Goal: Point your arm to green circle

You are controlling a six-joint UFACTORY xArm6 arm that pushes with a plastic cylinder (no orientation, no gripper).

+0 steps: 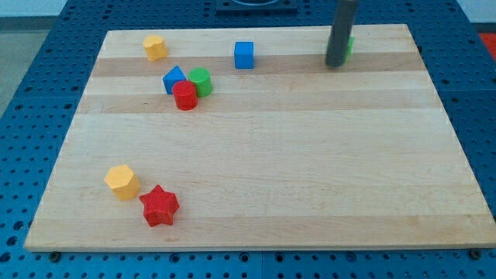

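Observation:
The green circle block (201,80) sits in the upper left of the wooden board (310,155), touching a red round block (185,95) below it and close to a blue block (173,79) on its left. My tip (335,64) rests on the board near the top edge, far to the right of the green circle. A second green block (349,45) shows only as a sliver behind the rod.
A blue cube (244,55) stands at the top middle. A yellow block (155,47) is at the top left. A yellow block (122,181) and a red star (160,205) lie at the bottom left.

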